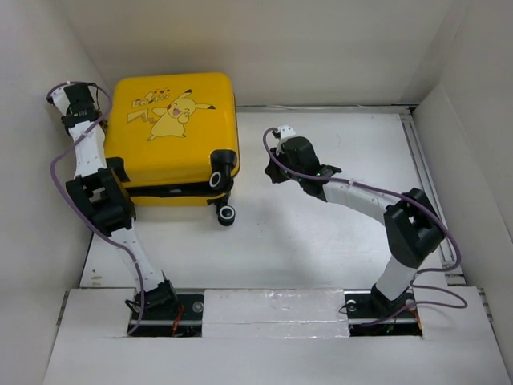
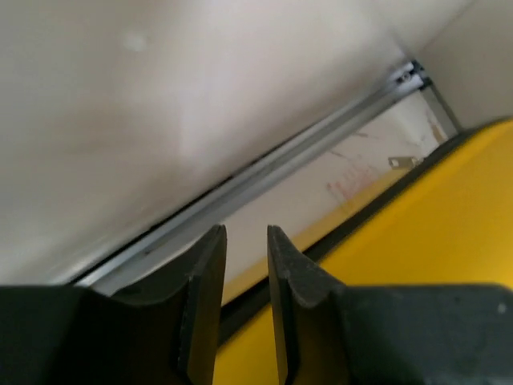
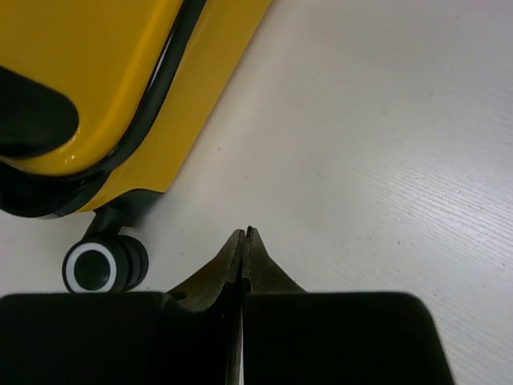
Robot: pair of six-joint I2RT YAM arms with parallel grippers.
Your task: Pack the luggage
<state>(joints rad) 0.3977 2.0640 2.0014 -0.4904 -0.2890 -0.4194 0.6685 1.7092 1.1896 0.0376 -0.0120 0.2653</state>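
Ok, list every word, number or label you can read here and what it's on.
Lettering beside the Pikachu cartoon on the luggage: too small to read.
Faint reddish marks on the white surface past the luggage, left wrist view: too blurred to read.
Nothing else carries text.

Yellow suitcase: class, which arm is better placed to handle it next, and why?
Probably left: the left gripper hangs slightly open at the edge of the suitcase, while the right gripper is shut over bare table beside it.
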